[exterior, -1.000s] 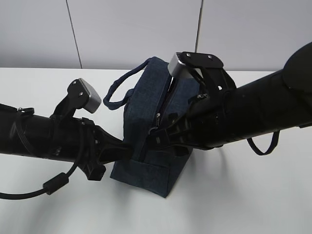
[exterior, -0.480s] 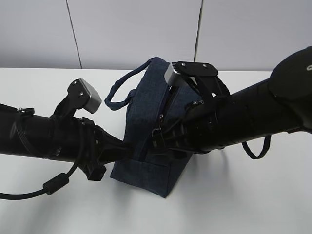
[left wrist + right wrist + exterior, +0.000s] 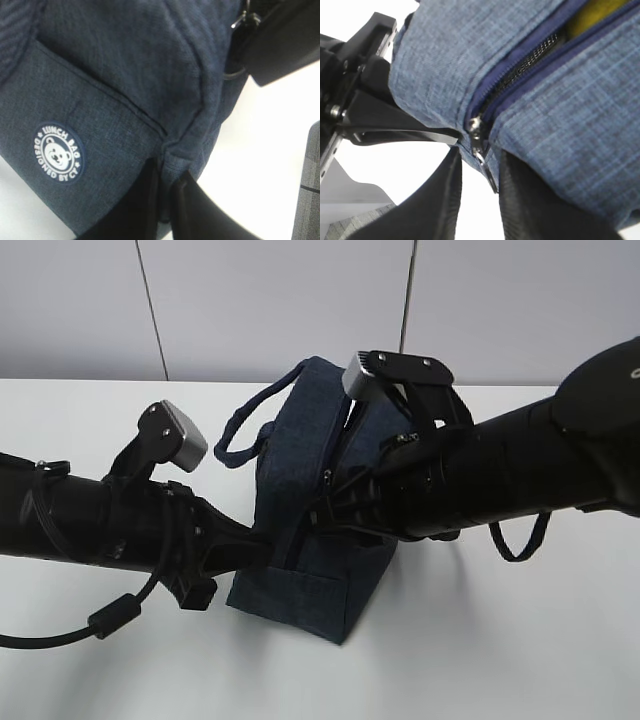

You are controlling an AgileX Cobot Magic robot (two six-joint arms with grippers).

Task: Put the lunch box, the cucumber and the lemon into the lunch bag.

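One wrist view shows lemon.

Lunch bag mid-table, lemon inside (barely visible)

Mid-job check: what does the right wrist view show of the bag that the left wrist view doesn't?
Only the right wrist view shows the zipper track part open behind the slider and something yellow inside the opening, probably the lemon.

Only the left wrist view shows the round white logo on the bag's front pocket; it also shows the left gripper pinching a fold of the bag's side.

Both show the navy lunch bag fabric close up, the white table, and part of the other arm's gripper.
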